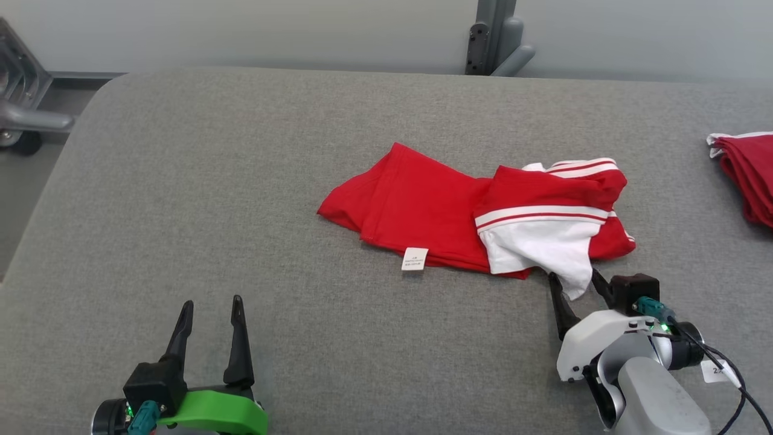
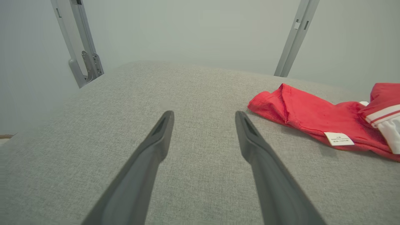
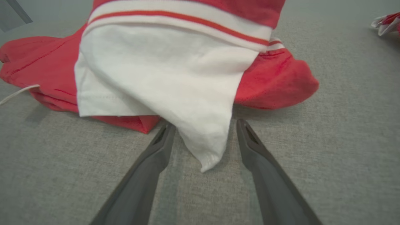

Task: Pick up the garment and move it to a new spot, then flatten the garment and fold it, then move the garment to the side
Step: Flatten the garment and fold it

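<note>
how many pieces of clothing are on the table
2: a crumpled red and white garment in the middle, just beyond the right claw, and a red pile at the far right, cut off, so it may hold more.

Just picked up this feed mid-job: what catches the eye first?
A crumpled red-and-white striped garment lies in the middle of the grey fabric table. The right claw stands open astride its white corner; the left claw is open at lower left, apart from it. Another red garment sits at the right edge.

free: table left of garment open | obstacle: red pile at right edge
</note>
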### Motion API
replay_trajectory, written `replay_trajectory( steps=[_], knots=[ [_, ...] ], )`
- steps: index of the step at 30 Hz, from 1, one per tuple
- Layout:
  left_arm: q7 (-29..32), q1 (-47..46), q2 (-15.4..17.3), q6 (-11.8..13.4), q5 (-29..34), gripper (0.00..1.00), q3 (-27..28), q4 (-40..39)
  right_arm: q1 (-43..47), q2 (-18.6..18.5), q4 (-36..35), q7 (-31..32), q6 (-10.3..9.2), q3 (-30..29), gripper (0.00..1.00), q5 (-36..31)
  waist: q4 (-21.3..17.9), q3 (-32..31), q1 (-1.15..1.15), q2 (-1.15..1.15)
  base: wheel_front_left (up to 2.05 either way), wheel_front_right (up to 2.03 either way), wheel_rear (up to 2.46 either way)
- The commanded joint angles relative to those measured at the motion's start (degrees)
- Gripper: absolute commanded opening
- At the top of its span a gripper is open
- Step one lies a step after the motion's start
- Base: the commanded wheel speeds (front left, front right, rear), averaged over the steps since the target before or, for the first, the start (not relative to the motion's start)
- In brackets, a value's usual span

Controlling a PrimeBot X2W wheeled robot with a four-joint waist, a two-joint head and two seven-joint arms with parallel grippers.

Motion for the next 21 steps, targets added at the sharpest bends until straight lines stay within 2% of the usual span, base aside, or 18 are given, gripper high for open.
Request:
replay_trajectory(
  steps=[1,2,4,5,6,7,11,21],
  knots=[
    [0.0,-1.0,-0.1,0.2,-0.2,1.0,0.0,0.0,-1.6,-0.2,2.1,-0.4,-0.09,0.1,0.8,0.5,2.5,2.3,0.0,0.37,0.0,0.0,0.0],
    [0.0,-1.1,-0.1,0.2,-0.3,1.0,0.0,0.1,-2.2,-0.2,3.1,-0.5,-0.08,0.4,0.5,1.0,2.6,2.4,0.0,0.37,0.0,0.0,0.0],
    [0.0,-1.3,-0.1,0.5,-0.6,1.0,-0.1,0.1,-3.3,-0.2,4.9,-0.6,-0.09,0.8,0.32,1.5,2.8,2.5,0.0,0.37,0.0,0.0,0.0],
    [0.0,-1.3,-0.1,0.5,-0.7,1.0,-0.1,0.2,-3.9,-0.2,5.4,-0.7,-0.08,1.1,0.11,1.8,2.8,2.6,0.0,0.37,0.0,0.0,0.0],
    [0.0,-1.3,-0.1,0.5,-0.7,1.0,-0.1,0.2,-3.9,-0.2,5.4,-0.7,-0.08,1.1,0.11,1.8,2.8,2.6,0.0,0.37,0.0,0.0,0.0],
    [0.0,-1.4,-0.1,0.7,-0.7,1.0,-0.2,0.2,-4.6,-0.2,5.7,-0.7,-0.08,1.4,0.0,2.7,2.8,2.6,0.0,0.37,0.0,0.0,0.0],
    [0.0,-1.3,-0.1,1.0,-0.9,1.0,-0.1,0.0,-6.2,-0.2,2.5,-1.0,-0.08,3.0,0.0,6.9,2.3,2.3,0.0,0.37,0.0,0.0,0.0],
    [0.0,-0.7,-0.1,1.5,-1.6,1.0,-1.0,0.2,-6.4,-2.4,-16.5,-1.0,-0.08,4.9,0.0,9.8,0.8,1.1,0.0,0.37,0.0,0.0,0.0]
  ],
)
